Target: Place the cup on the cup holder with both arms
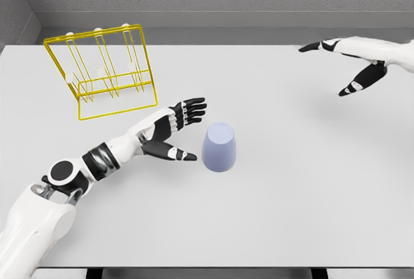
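One smooth, pale lavender cup [219,147] stood upside down on the matte white table [291,214], tapering toward its flat base on top. One cup holder [103,72] of thin yellow wire, with upright white-tipped pegs, sat at the table's far left, well apart from the cup. The left hand [173,132] lay just beside the cup's left side, palm facing it, fingers spread and thumb extended below, holding nothing. The right hand [352,65] hovered over the far right of the table, fingers loosely spread, empty.
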Controlling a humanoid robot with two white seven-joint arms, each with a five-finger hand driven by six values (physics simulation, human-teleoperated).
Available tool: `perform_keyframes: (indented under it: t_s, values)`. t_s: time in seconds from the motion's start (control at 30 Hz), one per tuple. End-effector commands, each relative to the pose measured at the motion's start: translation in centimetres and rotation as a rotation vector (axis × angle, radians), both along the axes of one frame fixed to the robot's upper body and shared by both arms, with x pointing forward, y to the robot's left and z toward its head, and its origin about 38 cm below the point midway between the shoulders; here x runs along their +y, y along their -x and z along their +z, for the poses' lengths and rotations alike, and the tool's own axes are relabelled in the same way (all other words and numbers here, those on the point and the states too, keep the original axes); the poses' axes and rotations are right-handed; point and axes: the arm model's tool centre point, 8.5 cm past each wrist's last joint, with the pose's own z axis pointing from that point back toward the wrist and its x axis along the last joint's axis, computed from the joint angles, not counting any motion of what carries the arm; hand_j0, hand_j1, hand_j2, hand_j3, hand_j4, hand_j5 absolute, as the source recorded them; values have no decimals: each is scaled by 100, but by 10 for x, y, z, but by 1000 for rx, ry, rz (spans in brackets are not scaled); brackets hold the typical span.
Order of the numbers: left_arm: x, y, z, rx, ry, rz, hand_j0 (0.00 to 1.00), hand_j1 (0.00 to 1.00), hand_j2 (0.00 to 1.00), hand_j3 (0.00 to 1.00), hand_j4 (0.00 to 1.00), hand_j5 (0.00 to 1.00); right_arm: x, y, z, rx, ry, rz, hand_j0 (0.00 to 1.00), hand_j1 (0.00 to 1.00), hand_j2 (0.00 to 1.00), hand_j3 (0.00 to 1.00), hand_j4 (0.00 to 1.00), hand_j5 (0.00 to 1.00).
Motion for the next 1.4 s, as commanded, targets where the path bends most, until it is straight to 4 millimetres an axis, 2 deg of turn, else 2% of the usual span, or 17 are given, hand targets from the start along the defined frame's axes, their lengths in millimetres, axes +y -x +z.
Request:
perform_keyframes:
  t_s: [0.0, 0.07, 0.17, 0.33, 0.53, 0.77, 0.97, 1.07, 1.17, 1.27, 1.37]
  values:
    - [1, 0, 1, -3, -1, -1, 100, 100, 100, 100, 100, 100, -9, 5, -6, 18, 41, -5, 100, 100, 100, 100, 100, 100]
    - [-1, 2, -1, -1, -4, -9, 100, 100, 100, 100, 100, 100, -6, 2, -2, 19, 73, 9, 100, 100, 100, 100, 100, 100]
    - [-3, 5, -6, -32, -70, -9, 100, 100, 100, 100, 100, 100, -15, 2, 12, -4, 88, -11, 100, 100, 100, 100, 100, 100]
    - [-6, 5, -4, -50, -58, -11, 100, 100, 100, 100, 100, 100, -11, 1, 10, -1, 86, 0, 100, 100, 100, 100, 100, 100]
    - [-22, 5, -7, -37, -26, -14, 100, 100, 100, 100, 100, 100, -9, 1, 8, 3, 84, 2, 100, 100, 100, 100, 100, 100]
    - [-23, 4, -12, -27, -31, -11, 100, 100, 100, 100, 100, 100, 0, -2, 4, 9, 75, 17, 100, 100, 100, 100, 100, 100]
    - [-26, 5, -13, -22, -24, -12, 100, 100, 100, 100, 100, 100, -5, -2, 0, 21, 79, -2, 100, 100, 100, 100, 100, 100]
    - [-26, 4, -13, -22, -24, -11, 100, 100, 100, 100, 100, 100, -24, -4, -5, 38, 88, -57, 100, 100, 100, 100, 100, 100]
    - [-26, 4, -12, -24, -22, -12, 100, 100, 100, 100, 100, 100, -22, -2, -10, 51, 101, -42, 100, 100, 100, 100, 100, 100]
    - [-25, 4, -12, -25, -23, -10, 100, 100, 100, 100, 100, 100, -23, -4, 1, 27, 102, -43, 100, 100, 100, 100, 100, 100]
    - [-31, 5, -12, -27, -19, -15, 100, 100, 100, 100, 100, 100, -21, -3, 2, 27, 106, -35, 100, 100, 100, 100, 100, 100]
